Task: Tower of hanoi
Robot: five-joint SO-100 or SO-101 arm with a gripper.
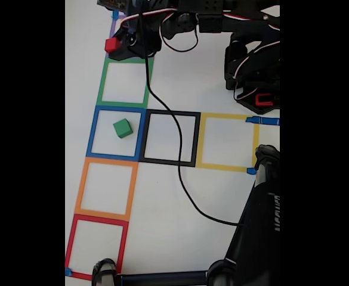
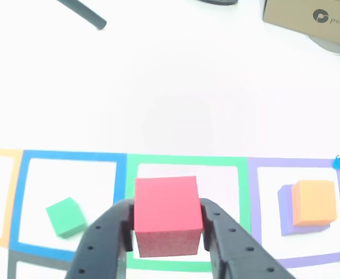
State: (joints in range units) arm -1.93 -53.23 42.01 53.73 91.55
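**Red cube pinched square between the fingers**

Gripper (image 2: 167, 232) jaws are clenched on the matte red foam-like cube (image 2: 167, 215), one black finger flat against each side face, low in the middle of the other view. In the fixed view the same cube (image 1: 111, 44) sits at the upper left of the frame, at the tip of the black arm, just above the green taped square (image 1: 125, 82).

Judging by its soft-edged, dull surface, the cube is probably light and slightly compressible, not fragile and not slippery. Its flat parallel sides suit a centred pinch across opposite faces, as here; a corner grip would likely let it twist.

Beyond it, in the other view, the small green cube (image 2: 65, 217) lies tilted inside the blue taped square (image 2: 120, 177) at lower left. At the right, an orange cube (image 2: 315, 202) rests on a purple cube (image 2: 286, 212) inside the purple taped square (image 2: 252, 197). The green square (image 2: 187, 161) behind the held cube looks bare.

Whether the cube is lifted clear of the white tabletop (image 2: 170, 87) or resting on it cannot be told.
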